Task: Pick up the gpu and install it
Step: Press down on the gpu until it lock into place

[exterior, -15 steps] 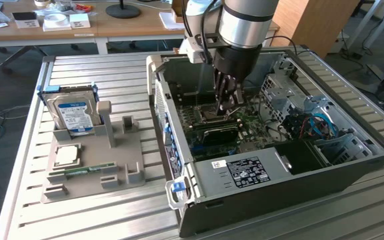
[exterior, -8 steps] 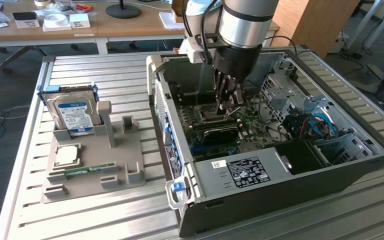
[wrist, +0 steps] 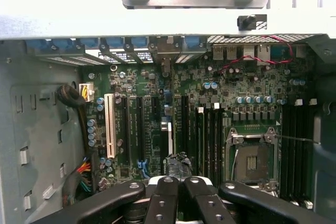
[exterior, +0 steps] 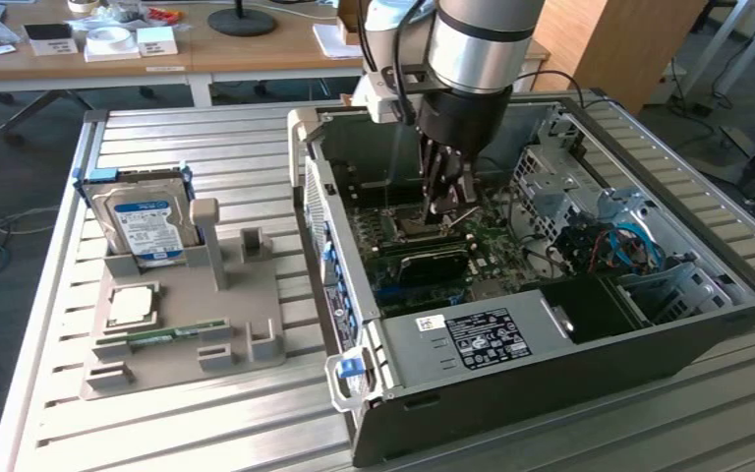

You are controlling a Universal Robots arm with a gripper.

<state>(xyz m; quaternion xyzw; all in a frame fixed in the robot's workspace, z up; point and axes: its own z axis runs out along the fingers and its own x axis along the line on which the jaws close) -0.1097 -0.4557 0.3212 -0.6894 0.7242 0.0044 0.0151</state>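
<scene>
Edge-on above motherboard, thin gpu (wrist: pixel 167 103)

Matt black plastic gripper (wrist: pixel 178 184); green circuit board (wrist: pixel 210 108); bare grey metal case (exterior: pixel 692 324); ribbed aluminium table (exterior: pixel 194 147); matt grey plastic tray (exterior: pixel 188 324); glossy blue-labelled drive (exterior: pixel 142 221).

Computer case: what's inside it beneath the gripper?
The shut gripper hangs over a green motherboard with expansion slots and an empty CPU socket. Whatever sits directly below the fingers is covered by them.
</scene>
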